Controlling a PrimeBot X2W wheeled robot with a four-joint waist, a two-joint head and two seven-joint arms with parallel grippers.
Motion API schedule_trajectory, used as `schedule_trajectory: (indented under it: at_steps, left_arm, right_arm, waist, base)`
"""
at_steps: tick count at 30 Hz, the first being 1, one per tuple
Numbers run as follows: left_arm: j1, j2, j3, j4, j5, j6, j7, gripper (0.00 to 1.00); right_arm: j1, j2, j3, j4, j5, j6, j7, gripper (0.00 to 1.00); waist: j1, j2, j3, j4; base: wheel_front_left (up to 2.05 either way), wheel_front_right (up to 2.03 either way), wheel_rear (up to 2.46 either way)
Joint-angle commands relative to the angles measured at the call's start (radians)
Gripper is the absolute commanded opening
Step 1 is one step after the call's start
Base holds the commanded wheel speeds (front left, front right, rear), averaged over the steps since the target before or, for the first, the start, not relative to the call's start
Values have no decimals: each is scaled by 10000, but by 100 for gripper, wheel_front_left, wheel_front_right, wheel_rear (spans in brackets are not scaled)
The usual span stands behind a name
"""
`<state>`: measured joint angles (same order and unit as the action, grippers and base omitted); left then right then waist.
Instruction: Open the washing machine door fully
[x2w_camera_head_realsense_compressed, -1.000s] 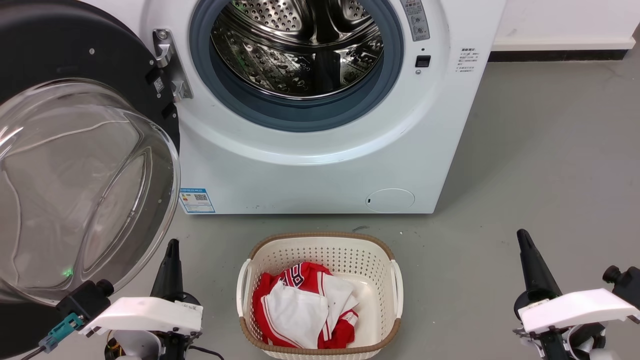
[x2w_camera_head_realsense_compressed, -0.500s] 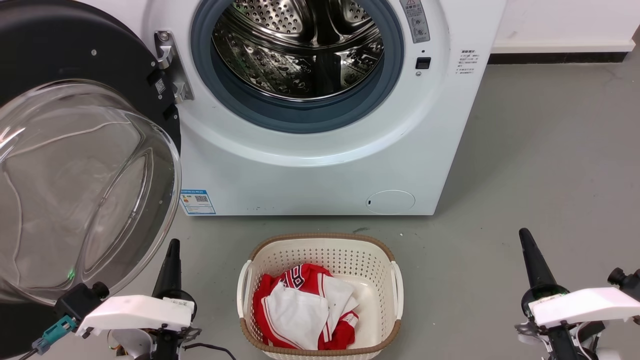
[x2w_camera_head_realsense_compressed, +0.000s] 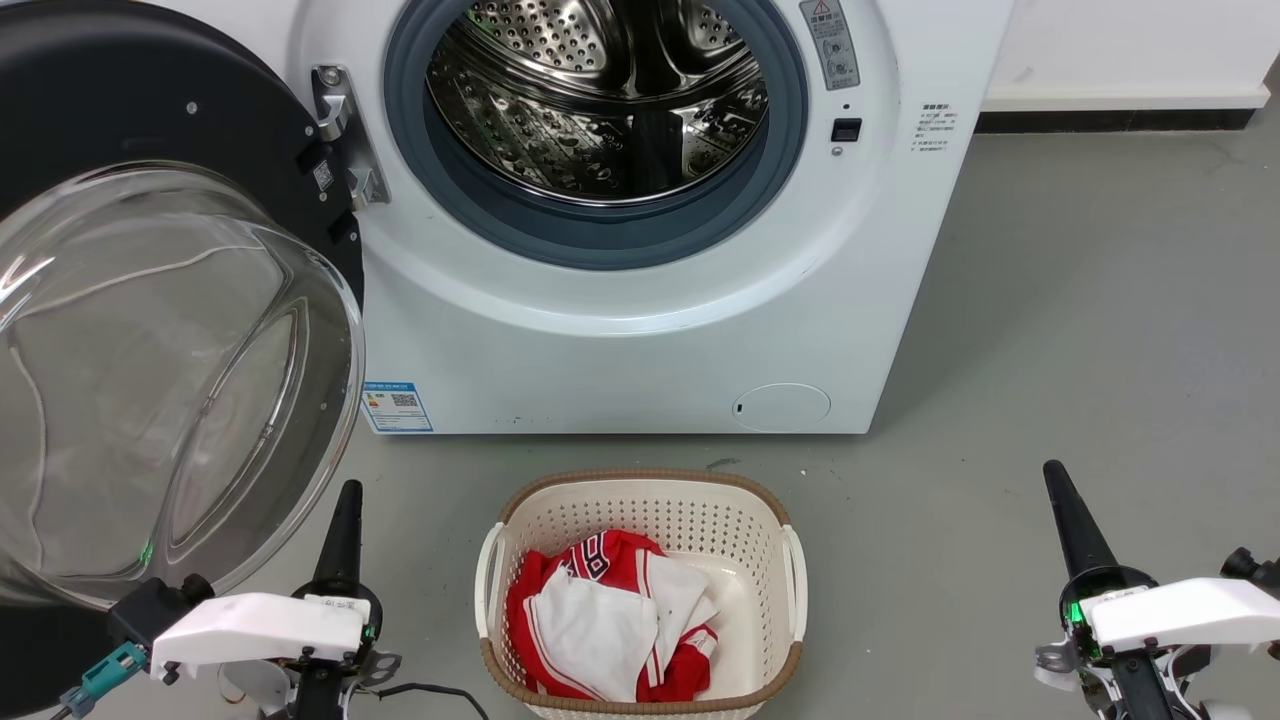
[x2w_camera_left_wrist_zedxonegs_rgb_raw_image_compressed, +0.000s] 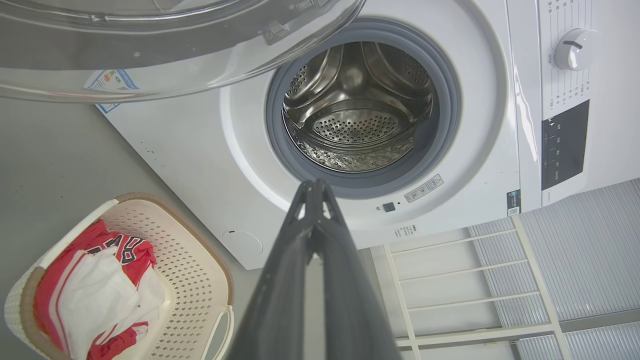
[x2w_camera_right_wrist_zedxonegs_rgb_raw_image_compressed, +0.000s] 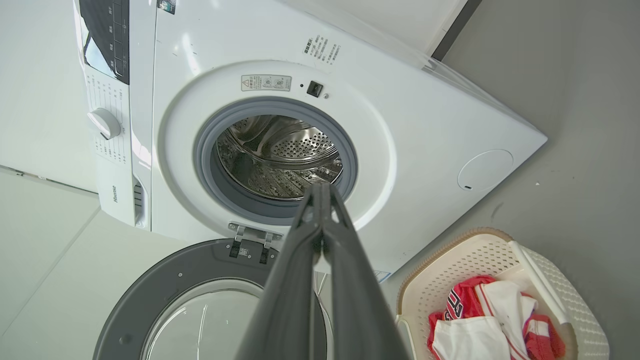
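The white front-loading washing machine (x2w_camera_head_realsense_compressed: 640, 320) stands on a grey floor (x2w_camera_head_realsense_compressed: 1100, 350) with its round mouth uncovered. The washing machine door (x2w_camera_head_realsense_compressed: 170, 340) is swung out to the robot's left. Its black ring and bulging glass bowl face the head camera, and its outer edge runs off that view. In the right wrist view the door's inner face is turned much the same way as the machine's front, so it looks opened well past a right angle. The steel drum (x2w_camera_head_realsense_compressed: 600, 100) shows whole inside the blue-grey rubber ring (x2w_camera_head_realsense_compressed: 600, 240), with no part of the door across it.

In front of the machine, apart from it, sits a cream laundry basket (x2w_camera_head_realsense_compressed: 640, 476) holding red and white clothes (x2w_camera_head_realsense_compressed: 600, 620).

The left gripper (x2w_camera_head_realsense_compressed: 348, 500) hangs low near the bowl's lower rim, seemingly not touching it. The left wrist view shows its two dark fingers pressed together at the tips with nothing between them. The right gripper (x2w_camera_head_realsense_compressed: 1056, 485) is well off to the right over bare floor, its fingers likewise closed on nothing.

The metal hinge (x2w_camera_head_realsense_compressed: 340, 130) joins the door to the machine's left side, and the small round white flap (x2w_camera_head_realsense_compressed: 781, 407) sits low on the front.

The task looks done or nearly so. Whether the door has reached the hinge's stop is hard to tell from these angles. At most a last outward push on its free edge may remain.
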<state>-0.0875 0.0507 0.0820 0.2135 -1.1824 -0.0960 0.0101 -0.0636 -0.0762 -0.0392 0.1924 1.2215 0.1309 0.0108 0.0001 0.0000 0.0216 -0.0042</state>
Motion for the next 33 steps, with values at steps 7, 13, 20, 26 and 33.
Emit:
schedule_trajectory:
  at_steps: [7,13,20,26,33]
  left_arm:
    - [-217,8,94,15,-819,-95,214,0]
    - [-221,5,128,66,-1377,-127,341,0]
    - [-240,3,170,124,-1995,-197,499,0]
    - [-241,0,221,185,-2663,-240,660,0]
    - [-227,-3,272,247,-3295,-294,825,0]
  right_arm:
    - [-278,-49,-83,51,826,-1,159,0]
    - [-322,-41,-133,126,1368,-2,249,0]
    - [-350,-30,-197,207,1968,-2,360,0]
    - [-404,-12,-266,291,2610,-2,491,0]
    - [-444,5,-329,382,3208,-3,595,0]
  waist:
    - [-1,0,-26,6]
    - [-1,0,-47,11]
    - [-1,0,-73,16]
    - [-1,0,-102,23]
    - [-1,0,-131,29]
  base:
    - [0,0,0]
    - [0,0,0]
    - [0,0,0]
    - [0,0,0]
    - [0,0,0]
